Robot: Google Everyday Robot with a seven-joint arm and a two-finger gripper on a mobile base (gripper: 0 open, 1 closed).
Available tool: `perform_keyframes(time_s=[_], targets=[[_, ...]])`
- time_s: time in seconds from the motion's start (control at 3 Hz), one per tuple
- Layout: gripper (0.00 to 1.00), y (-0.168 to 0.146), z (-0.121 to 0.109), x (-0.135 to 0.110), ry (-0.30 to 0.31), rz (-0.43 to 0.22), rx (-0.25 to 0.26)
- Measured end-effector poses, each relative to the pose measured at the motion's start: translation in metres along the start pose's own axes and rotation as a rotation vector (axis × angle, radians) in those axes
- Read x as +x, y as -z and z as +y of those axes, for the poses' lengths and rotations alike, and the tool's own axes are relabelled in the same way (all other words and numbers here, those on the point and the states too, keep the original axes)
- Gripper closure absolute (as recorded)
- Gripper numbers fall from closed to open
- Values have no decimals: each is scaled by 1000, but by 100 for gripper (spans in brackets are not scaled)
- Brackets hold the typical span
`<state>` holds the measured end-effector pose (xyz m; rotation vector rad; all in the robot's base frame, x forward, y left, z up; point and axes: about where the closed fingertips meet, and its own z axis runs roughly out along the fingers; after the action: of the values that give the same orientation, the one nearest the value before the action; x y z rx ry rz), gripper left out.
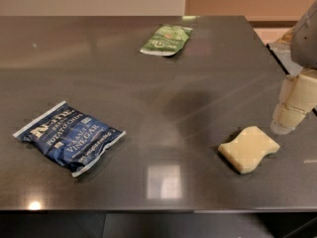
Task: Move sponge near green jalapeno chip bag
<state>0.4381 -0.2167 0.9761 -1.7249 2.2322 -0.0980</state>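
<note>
The pale yellow sponge (249, 149) lies flat on the dark table (163, 88) at the front right. The green jalapeno chip bag (166, 39) lies flat near the far edge, at the middle of the table, well away from the sponge. My gripper (292, 108) hangs at the right edge of the view, its pale segmented finger tip just above and to the right of the sponge, apart from it. It holds nothing.
A larger dark blue salt and vinegar chip bag (69, 136) lies at the front left. The table's right edge runs close behind the gripper. A beige wall stands behind the table.
</note>
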Motion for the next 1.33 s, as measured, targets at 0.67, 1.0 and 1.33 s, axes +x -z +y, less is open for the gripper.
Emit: perform_keyframes(time_s=[0.67, 1.0, 1.33], targets=[[0, -6, -5, 0, 21, -15, -7], [0, -31, -8, 8, 62, -44, -38], [0, -62, -1, 21, 149, -66, -76]])
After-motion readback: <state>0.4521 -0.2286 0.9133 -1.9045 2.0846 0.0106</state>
